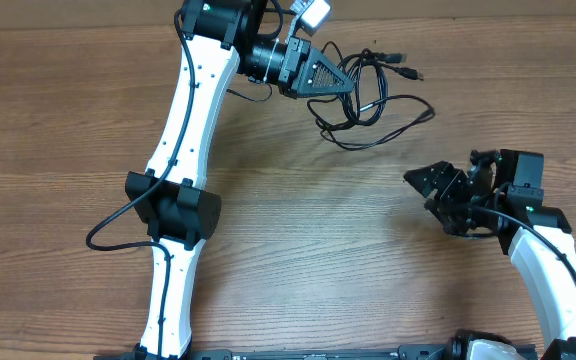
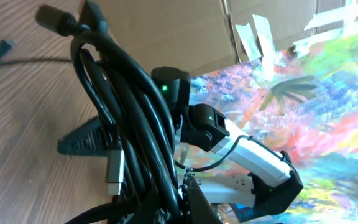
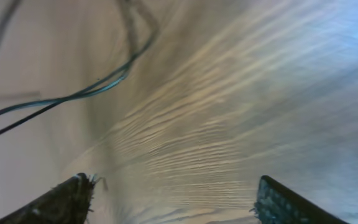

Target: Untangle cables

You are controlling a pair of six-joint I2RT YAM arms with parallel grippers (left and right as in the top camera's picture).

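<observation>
Overhead: left arm [image 1: 183, 150] runs from 7 o'clock up to 12 o'clock. Left tool [image 1: 346, 82] is closed, tips clamped on the near edge of the cables [image 1: 368, 100]. The tangle hangs at 1 o'clock above the wood surface [image 1: 318, 250], loose loops trailing toward 3 o'clock and two small plug ends pointing to 2 o'clock. Right tool [image 1: 420, 192] is at 4 o'clock, jaws spread with nothing between them, over bare wood, well apart from the tangle and at 5 o'clock from it. Left wrist: cables [image 2: 129, 124] fill the foreground as a thick black bundle running from 11 o'clock down to 6 o'clock, where it drops into the tool's grip. A silver plug [image 2: 114, 171] hangs beside the bundle at 7 o'clock, and another plug end [image 2: 2, 48] hangs in the air at 10 o'clock. Right arm [image 2: 253, 152] is behind the bundle at 4 o'clock, cardboard [image 2: 166, 31] at 12 o'clock, painted sheet [image 2: 328, 93] at 2 o'clock. Right wrist: blurred. Right tool [image 3: 179, 199] is open, fingertips [image 3: 73, 193] wide apart at 7 and 5 o'clock, only surface [image 3: 229, 124] between. Two cable strands cross at 10 o'clock, clear of the fingers.
</observation>
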